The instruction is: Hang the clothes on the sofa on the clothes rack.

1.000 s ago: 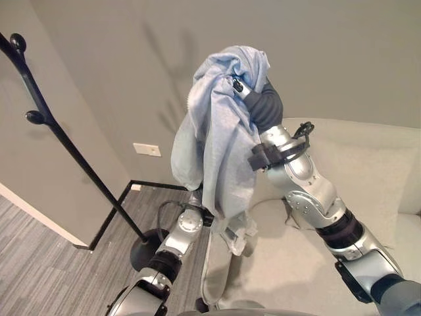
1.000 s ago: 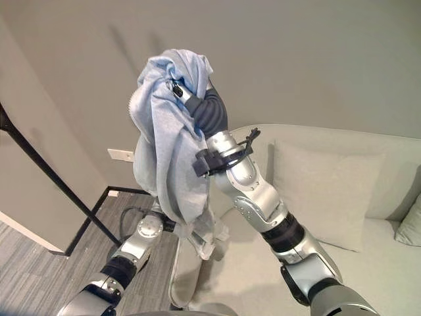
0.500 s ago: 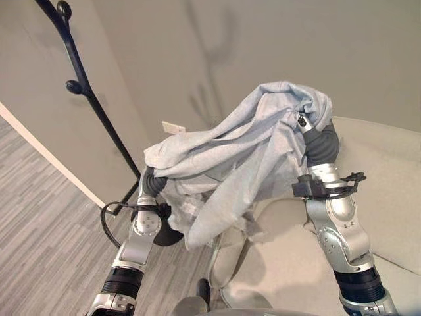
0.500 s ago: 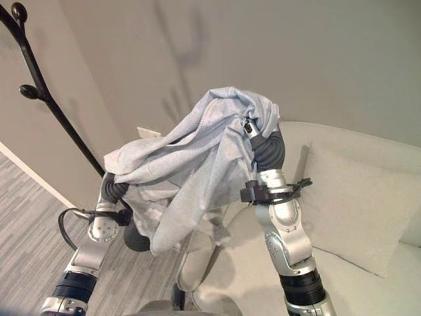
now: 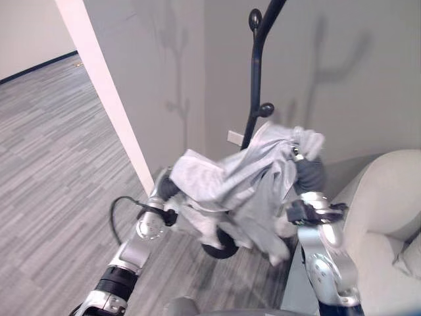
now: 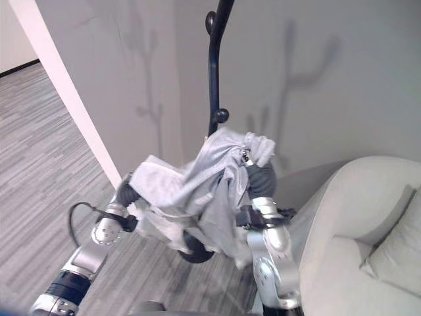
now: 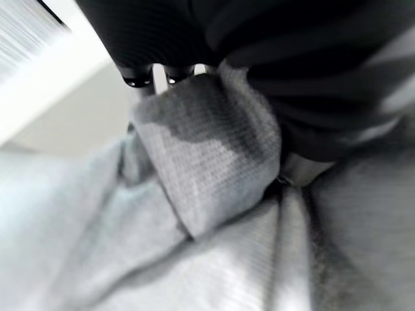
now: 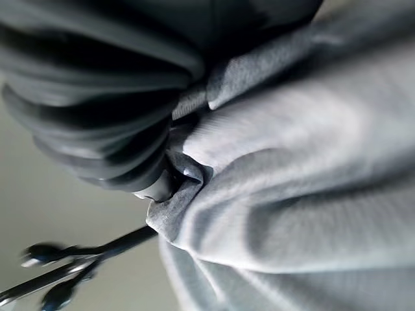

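Grey wall [image 5: 368, 79] behind a black clothes rack [image 5: 256, 85]. Pale grey garment [image 5: 243, 181], long axis roughly level, spans left hand [image 7: 149, 74] and right hand [image 8: 123, 129], both clenched on cloth.

The camera has swung left: the black metal clothes rack [image 5: 255, 79], at the far left edge 1 second ago, now stands upright just behind the pale grey-blue cloth garment [image 5: 243, 181], and the light grey sofa [image 5: 385, 210] has slid to the right edge. The garment, bunched high on the right robot hand [image 6: 248, 157] 1 second ago, is now stretched between it and the left robot hand [image 5: 164, 189], in front of the rack's lower knob.
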